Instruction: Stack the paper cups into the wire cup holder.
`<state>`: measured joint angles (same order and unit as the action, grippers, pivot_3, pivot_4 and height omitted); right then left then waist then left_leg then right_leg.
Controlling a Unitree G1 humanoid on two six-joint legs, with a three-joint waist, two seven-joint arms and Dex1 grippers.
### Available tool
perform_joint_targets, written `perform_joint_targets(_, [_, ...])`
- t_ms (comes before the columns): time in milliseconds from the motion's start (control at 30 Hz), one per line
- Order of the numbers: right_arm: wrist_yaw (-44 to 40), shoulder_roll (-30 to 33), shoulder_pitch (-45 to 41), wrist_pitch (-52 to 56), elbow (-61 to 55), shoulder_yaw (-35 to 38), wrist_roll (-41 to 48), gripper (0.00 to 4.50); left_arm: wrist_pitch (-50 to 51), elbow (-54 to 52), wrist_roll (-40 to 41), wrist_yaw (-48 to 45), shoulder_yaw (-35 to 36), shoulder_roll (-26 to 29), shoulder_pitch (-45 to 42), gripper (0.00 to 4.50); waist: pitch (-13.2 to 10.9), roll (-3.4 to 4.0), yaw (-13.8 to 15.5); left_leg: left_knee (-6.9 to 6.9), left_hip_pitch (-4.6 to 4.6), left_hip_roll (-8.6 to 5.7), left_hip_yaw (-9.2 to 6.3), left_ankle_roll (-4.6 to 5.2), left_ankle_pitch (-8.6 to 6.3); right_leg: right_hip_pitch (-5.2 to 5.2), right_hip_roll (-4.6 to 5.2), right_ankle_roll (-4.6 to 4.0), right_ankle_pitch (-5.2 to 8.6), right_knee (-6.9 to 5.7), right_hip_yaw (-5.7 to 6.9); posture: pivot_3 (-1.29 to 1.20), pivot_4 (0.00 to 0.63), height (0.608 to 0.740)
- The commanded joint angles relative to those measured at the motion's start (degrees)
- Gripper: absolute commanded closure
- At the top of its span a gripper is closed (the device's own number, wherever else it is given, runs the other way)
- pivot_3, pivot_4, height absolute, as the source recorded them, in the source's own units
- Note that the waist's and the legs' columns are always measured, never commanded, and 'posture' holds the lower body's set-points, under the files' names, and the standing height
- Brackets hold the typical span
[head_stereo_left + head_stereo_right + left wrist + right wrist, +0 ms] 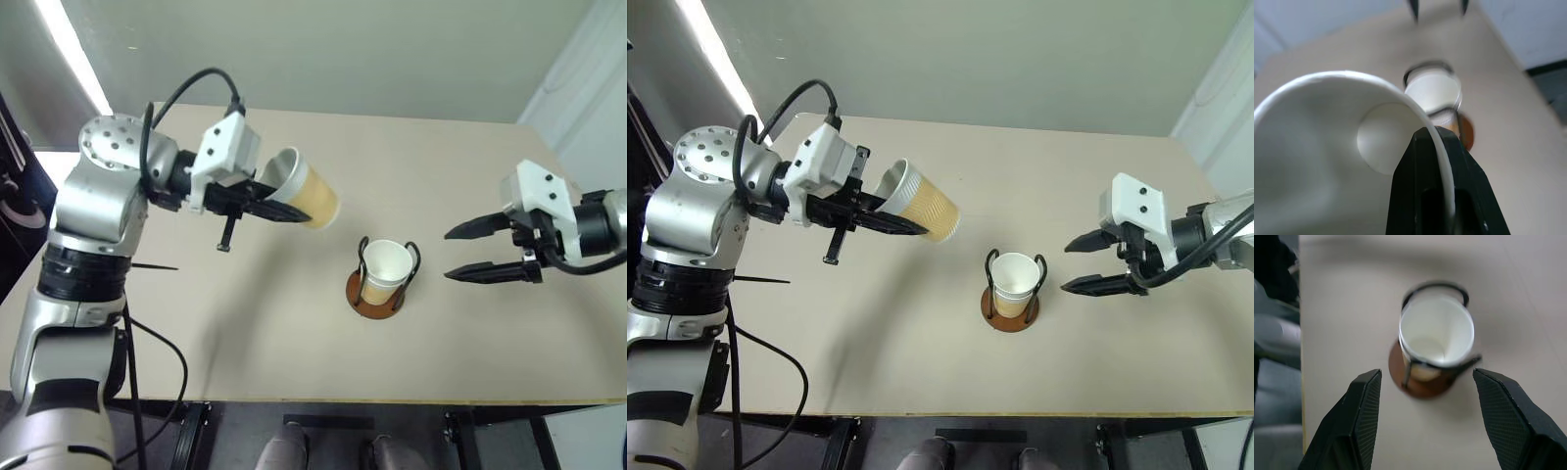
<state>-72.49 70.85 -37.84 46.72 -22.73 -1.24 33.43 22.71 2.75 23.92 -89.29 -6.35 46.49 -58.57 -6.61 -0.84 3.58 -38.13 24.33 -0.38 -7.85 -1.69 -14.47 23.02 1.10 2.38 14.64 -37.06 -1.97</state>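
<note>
My left gripper (282,210) is shut on the rim of a tan-orange paper cup (306,190). The cup hangs above the table on its side, with its white mouth (1317,147) turned toward the wrist. Two black fingers pinch the rim. The wire cup holder (376,298), a reddish-brown disc with black loops, stands mid-table with a white-rimmed paper cup (387,262) upright in it. It sits lower and to the right of the held cup. My right gripper (449,256) hovers open just right of the holder, its fingers (1359,421) pointing at it with nothing between them.
The beige table (245,333) ends at a front edge close to me and a right edge behind the right arm. A black cable (186,88) loops over the left arm. A grey wall lies beyond the table's far edge.
</note>
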Motion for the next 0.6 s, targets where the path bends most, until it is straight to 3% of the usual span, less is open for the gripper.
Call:
perform_joint_targets(33, [-1.3,1.9,-0.2,-2.4,0.3,1.8,-1.5,1.49,1.2,-1.3,2.3,-1.8,0.6,-0.3,-3.4,4.46,0.0,0.0,0.0,-0.01,-0.01,0.0,0.01,0.0,0.0,0.0,0.0,0.0,0.0,0.0,0.0,0.0,0.15,0.74])
perform_joint_targets(600, [0.4,1.1,0.2,-3.2,-0.3,2.5,-2.2,1.49,-8.5,6.6,0.9,-3.2,-14.6,-7.7,-10.9,4.46,0.0,0.0,0.0,-0.09,-0.01,0.01,0.04,0.07,-0.03,-0.05,0.0,0.06,-0.03,0.01,-0.03,0.0,0.15,0.74])
